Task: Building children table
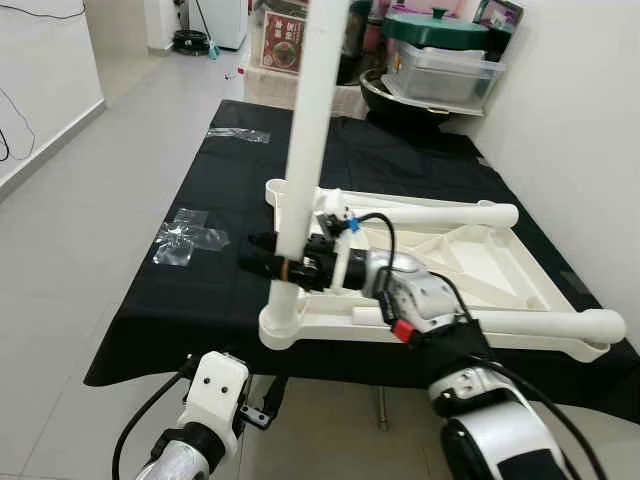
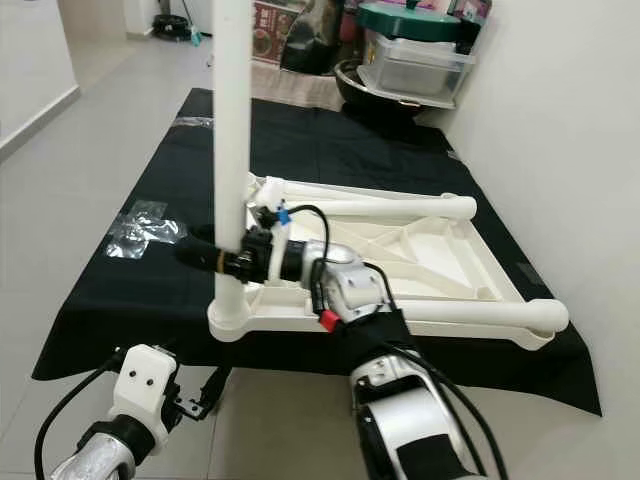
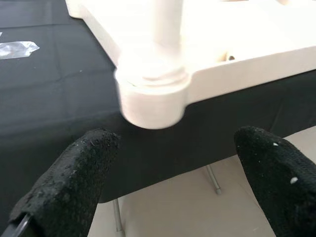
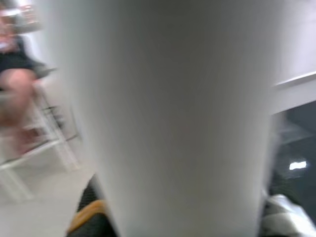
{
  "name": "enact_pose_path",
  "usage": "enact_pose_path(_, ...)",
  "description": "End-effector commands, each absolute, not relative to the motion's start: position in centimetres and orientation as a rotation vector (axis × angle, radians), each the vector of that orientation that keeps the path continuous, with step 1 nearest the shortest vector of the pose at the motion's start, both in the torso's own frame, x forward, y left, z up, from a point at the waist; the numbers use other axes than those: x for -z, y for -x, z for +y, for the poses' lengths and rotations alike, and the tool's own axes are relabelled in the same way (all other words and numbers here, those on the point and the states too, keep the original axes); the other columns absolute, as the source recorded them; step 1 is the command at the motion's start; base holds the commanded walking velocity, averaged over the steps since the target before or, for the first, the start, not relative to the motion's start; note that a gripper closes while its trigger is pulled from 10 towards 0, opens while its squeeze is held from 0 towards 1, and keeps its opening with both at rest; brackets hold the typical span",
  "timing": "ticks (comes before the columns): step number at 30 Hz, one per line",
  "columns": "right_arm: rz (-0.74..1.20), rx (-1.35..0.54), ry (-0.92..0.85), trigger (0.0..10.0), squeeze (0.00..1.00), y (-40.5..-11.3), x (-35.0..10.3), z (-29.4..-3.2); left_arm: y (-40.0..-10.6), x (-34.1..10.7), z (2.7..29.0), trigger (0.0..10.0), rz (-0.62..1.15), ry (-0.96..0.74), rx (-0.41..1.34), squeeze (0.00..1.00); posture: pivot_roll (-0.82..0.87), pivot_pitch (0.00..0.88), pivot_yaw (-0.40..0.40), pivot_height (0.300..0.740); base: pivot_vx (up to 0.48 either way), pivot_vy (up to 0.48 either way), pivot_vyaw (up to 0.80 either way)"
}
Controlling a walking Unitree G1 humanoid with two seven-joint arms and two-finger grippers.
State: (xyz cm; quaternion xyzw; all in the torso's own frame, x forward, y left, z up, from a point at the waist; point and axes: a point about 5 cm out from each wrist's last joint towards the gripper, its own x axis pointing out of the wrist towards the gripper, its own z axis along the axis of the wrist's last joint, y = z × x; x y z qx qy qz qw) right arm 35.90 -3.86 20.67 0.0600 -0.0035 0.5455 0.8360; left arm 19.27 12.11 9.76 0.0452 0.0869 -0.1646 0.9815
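We see a black cloth (image 1: 180, 300) covering the work surface. On it, toward the left edge, lies a cross of clear tape; another strip of clear tape (image 1: 240, 134) lies near the far left corner. Beyond the far end we note a clear tub (image 1: 440, 72) topped by a green lidded pot (image 1: 436, 28), with a dark bowl (image 1: 400, 105) beneath. A printed carton (image 1: 283, 40) stands just left of these. Pale tiled floor (image 1: 90, 200) runs along the left, and a white wall (image 1: 570, 110) borders the right.
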Motion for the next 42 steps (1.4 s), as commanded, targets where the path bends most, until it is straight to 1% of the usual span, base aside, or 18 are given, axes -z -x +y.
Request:
enact_pose_path(1, 0.006, -0.998, -0.135, 0.0, 0.0, -37.0, -20.6, -4.7, -19.1, -9.5, 11.8, 10.0, 0.182, -0.088, 0.341, 0.0, 0.14, 0.0, -0.181, 0.74, 0.0, 0.0, 0.0)
enact_pose_path(2, 0.012, -0.879, -0.148, 0.0, 0.0, -37.6, -20.5, -5.2, -19.1, -9.5, 11.8, 10.0, 0.182, -0.088, 0.341, 0.0, 0.14, 0.0, -0.18, 0.74, 0.0, 0.0, 0.0)
enact_pose_path(5, 0.016, -0.812, -0.157, 0.0, 0.0, -38.0, -20.4, -5.5, -19.1, -9.6, 11.8, 10.0, 0.181, -0.088, 0.341, 0.0, 0.14, 0.0, -0.18, 0.74, 0.0, 0.0, 0.0)
enact_pose_path(8, 0.086, -0.213, -0.21, 0.0, 0.0, -39.4, -18.8, -9.3, -19.3, -9.6, 11.9, 10.0, 0.18, -0.087, 0.341, 0.0, 0.13, 0.012, -0.175, 0.74, 0.0, 0.0, 0.0)
enact_pose_path(9, 0.086, -0.213, -0.21, 0.0, 0.0, -39.4, -18.8, -9.3, -19.3, -9.6, 11.9, 10.0, 0.18, -0.087, 0.341, 0.0, 0.13, 0.012, -0.175, 0.74, 0.0, 0.0, 0.0)
enact_pose_path(11, 0.144, 0.056, -0.265, 0.0, 0.0, -38.7, -17.1, -10.9, -19.3, -9.6, 11.9, 10.0, 0.179, -0.087, 0.341, 0.0, 0.13, 0.012, -0.175, 0.74, 0.0, 0.0, 0.0)
enact_pose_path(17, 0.195, 0.151, -0.282, 0.0, 0.0, -37.6, -15.6, -10.0, -19.4, -9.6, 12.0, 10.0, 0.178, -0.088, 0.333, 0.0, 0.14, 0.013, -0.176, 0.74, 0.0, 0.0, 0.0)
enact_pose_path(18, 0.197, 0.114, -0.309, 9.8, 0.0, -37.5, -15.6, -8.9, -19.5, -9.6, 12.0, 10.0, 0.177, -0.088, 0.332, 0.0, 0.13, 0.015, -0.177, 0.74, 0.0, 0.0, 0.0)
enact_pose_path(19, 0.171, 0.036, -0.337, 10.0, 0.0, -37.5, -16.1, -7.8, -19.5, -9.7, 12.0, 10.0, 0.177, -0.089, 0.332, 0.0, 0.13, 0.017, -0.177, 0.74, 0.0, 0.0, 0.0)
enact_pose_path(20, 0.144, -0.023, -0.36, 10.0, 0.69, -37.5, -16.5, -7.0, -19.5, -9.7, 12.0, 10.0, 0.176, -0.089, 0.332, 0.0, 0.13, 0.017, -0.177, 0.74, 0.0, 0.0, 0.0)
enact_pose_path(22, 0.144, -0.023, -0.36, 10.0, 0.69, -37.5, -16.5, -7.0, -19.5, -9.7, 12.0, 10.0, 0.176, -0.089, 0.332, 0.0, 0.13, 0.017, -0.177, 0.74, 0.0, 0.0, 0.0)
enact_pose_path(23, 0.11, -0.086, -0.381, 10.0, 1.0, -37.5, -17.2, -6.4, -19.5, -9.7, 12.0, 10.0, 0.176, -0.089, 0.332, 0.0, 0.13, 0.017, -0.177, 0.74, 0.0, 0.0, 0.0)
enact_pose_path(26, 0.069, -0.17, -0.409, 10.0, 1.0, -37.7, -18.3, -5.5, -19.5, -9.7, 12.0, 10.0, 0.176, -0.088, 0.332, 0.0, 0.13, 0.017, -0.175, 0.74, 0.0, 0.0, 0.0)
enact_pose_path(27, 0.042, -0.207, -0.418, 10.0, 0.0, -37.7, -18.9, -5.4, -19.5, -9.7, 12.0, 10.0, 0.176, -0.087, 0.332, 0.0, 0.13, 0.017, -0.176, 0.74, 0.0, 0.0, 0.0)
enact_pose_path(31, -0.028, -0.529, -0.493, 10.0, 0.0, -37.6, -20.7, -5.4, -19.6, -9.7, 12.0, 10.0, 0.176, -0.087, 0.333, 0.0, 0.13, 0.017, -0.175, 0.74, 0.0, 0.0, 0.0)
enact_pose_path(34, -0.031, -0.634, -0.473, 10.0, 0.0, -37.4, -20.8, -5.6, -19.6, -9.7, 12.0, 10.0, 0.175, -0.087, 0.333, 0.0, 0.13, 0.019, -0.175, 0.74, 0.0, 0.0, 0.0)
enact_pose_path(36, -0.023, -0.906, -0.391, 10.0, 0.0, -36.7, -21.0, -6.3, -19.6, -9.7, 12.0, 10.0, 0.175, -0.087, 0.333, 0.0, 0.13, 0.019, -0.175, 0.74, 0.0, 0.0, 0.0)
enact_pose_path(42, 0.001, -1.32, -0.218, 10.0, 0.0, -34.6, -21.2, -6.5, -19.6, -9.7, 12.0, 10.0, 0.175, -0.088, 0.333, 0.0, 0.13, 0.022, -0.175, 0.74, 0.0, 0.0, 0.0)
